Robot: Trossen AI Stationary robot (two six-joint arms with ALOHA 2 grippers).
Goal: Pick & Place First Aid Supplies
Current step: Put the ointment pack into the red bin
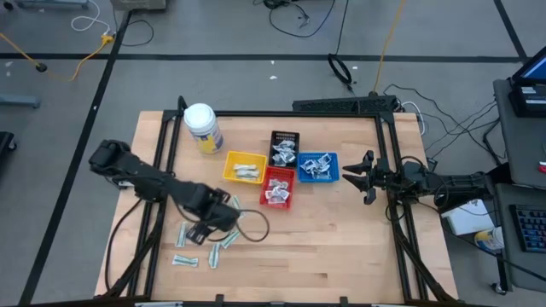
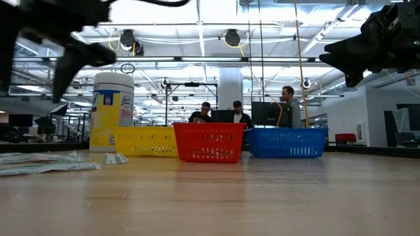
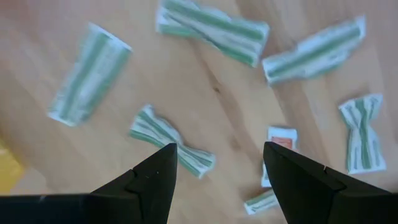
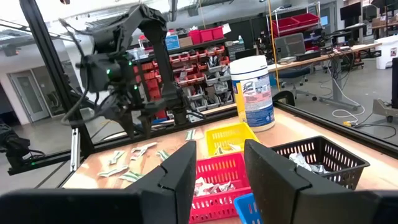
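Note:
Several pale green-and-white wrappers [image 3: 87, 74] and a white slip with a red mark [image 3: 281, 138] lie flat and scattered on the wood, near the table's near-left part [image 1: 185, 260]. My left gripper [image 3: 219, 152] hangs open above them and touches none; in the high view it is over the pile [image 1: 217, 223]. One twisted wrapper [image 3: 171, 140] lies just under its finger on the picture's left. My right gripper [image 1: 354, 176] waits open in the air at the table's right side, beside the blue tray.
A row of small trays holds packets at the table's middle: yellow [image 1: 243, 167], black [image 1: 285, 147], red [image 1: 278, 188], blue [image 1: 318, 167]. A white jar with a yellow label [image 1: 203, 128] stands behind the yellow tray. A black cable loops near the left gripper. People sit beyond the far edge.

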